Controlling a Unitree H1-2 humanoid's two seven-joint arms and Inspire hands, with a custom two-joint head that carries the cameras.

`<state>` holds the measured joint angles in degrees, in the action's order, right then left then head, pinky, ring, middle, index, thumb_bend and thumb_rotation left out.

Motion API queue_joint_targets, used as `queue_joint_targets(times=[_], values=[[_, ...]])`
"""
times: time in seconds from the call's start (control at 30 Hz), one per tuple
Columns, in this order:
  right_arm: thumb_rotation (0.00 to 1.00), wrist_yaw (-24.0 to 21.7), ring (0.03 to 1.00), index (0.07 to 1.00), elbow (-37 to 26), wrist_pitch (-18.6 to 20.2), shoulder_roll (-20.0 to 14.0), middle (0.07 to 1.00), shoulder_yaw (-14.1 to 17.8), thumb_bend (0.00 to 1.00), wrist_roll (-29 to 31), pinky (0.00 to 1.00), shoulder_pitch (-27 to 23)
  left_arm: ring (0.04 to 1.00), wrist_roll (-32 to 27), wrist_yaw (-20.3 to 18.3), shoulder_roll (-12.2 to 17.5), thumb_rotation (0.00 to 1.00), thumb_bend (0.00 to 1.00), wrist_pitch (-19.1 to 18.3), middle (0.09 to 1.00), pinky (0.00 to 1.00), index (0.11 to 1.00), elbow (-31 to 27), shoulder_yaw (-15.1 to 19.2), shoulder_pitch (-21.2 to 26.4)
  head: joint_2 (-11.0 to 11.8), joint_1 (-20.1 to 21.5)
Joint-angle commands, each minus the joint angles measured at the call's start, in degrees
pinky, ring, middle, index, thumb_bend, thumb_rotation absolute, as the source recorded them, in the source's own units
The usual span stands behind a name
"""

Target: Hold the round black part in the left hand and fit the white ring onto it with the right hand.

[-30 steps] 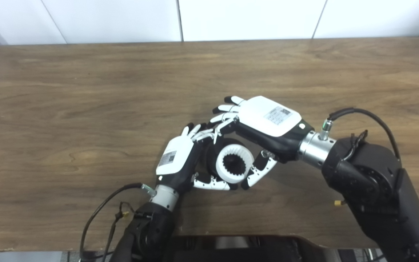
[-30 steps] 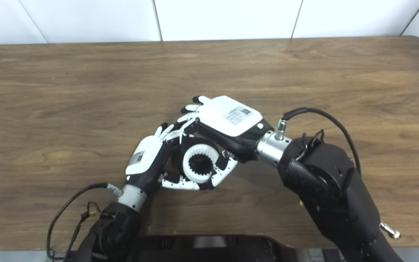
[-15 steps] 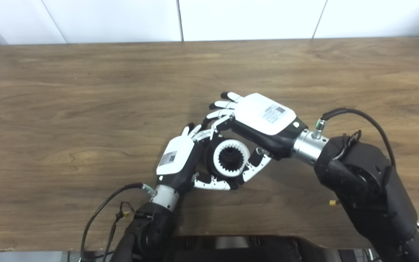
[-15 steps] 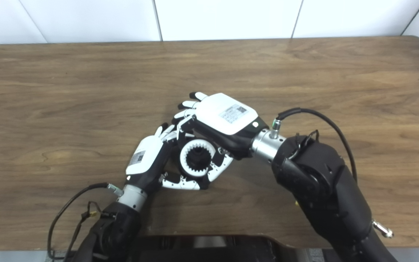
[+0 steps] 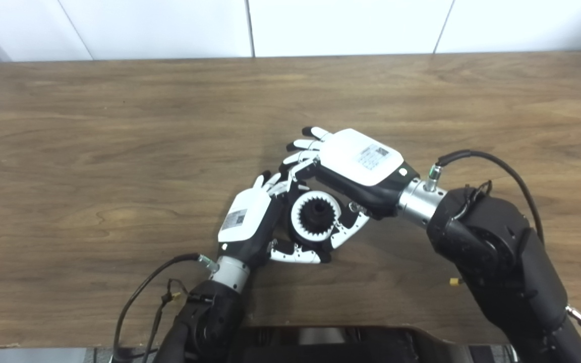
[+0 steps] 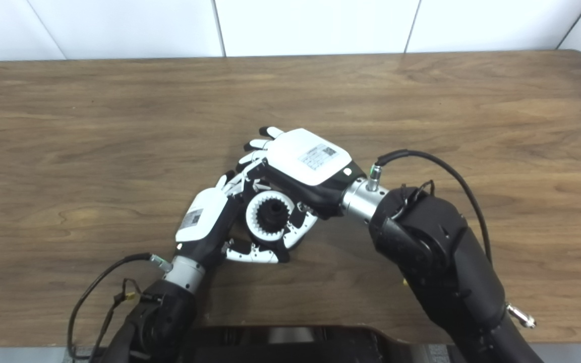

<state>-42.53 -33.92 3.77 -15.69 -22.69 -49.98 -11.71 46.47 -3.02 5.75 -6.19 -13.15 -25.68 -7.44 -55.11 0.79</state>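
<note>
My left hand (image 5: pixel 247 222) grips the round black part (image 5: pixel 287 229); my right hand (image 5: pixel 356 166) clasps the white ring (image 5: pixel 314 217) against it, above the bare wooden tabletop (image 5: pixel 119 151). White wall panels (image 5: pixel 169 25) stand behind.

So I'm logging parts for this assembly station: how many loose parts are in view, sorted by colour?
White: 1, the white ring
Black: 1, the round black part, mostly hidden behind the ring, between the left hand and right hand
Total: 2
</note>
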Motion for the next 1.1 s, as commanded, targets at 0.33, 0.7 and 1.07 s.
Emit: queue_joint_targets(times=[0.33,0.7,1.07], values=[[0.13,3.41,0.914,0.483,4.66,-2.57,-0.37,0.814,1.04,0.52,-0.3,1.0,-2.6,0.937,0.45,-1.55,-0.17,0.06,0.52,-0.05,0.83,1.0,0.485,-0.6,-1.33,-0.85,-0.05,0.03],[0.14,4.42,0.914,0.484,6.67,-2.02,-1.29,0.819,2.67,0.52,1.37,1.0,-1.98,0.934,0.81,-1.56,-0.13,0.06,0.52,-0.06,0.831,1.0,0.485,-0.9,-1.45,-0.8,-0.4,-0.27],[0.14,4.67,0.911,0.484,8.8,4.17,0.01,0.818,6.4,0.53,8.09,1.0,-0.73,0.936,0.5,-2.02,0.32,0.06,0.52,-0.25,0.83,1.0,0.485,-1.52,-1.28,-1.04,-0.72,-0.25]])
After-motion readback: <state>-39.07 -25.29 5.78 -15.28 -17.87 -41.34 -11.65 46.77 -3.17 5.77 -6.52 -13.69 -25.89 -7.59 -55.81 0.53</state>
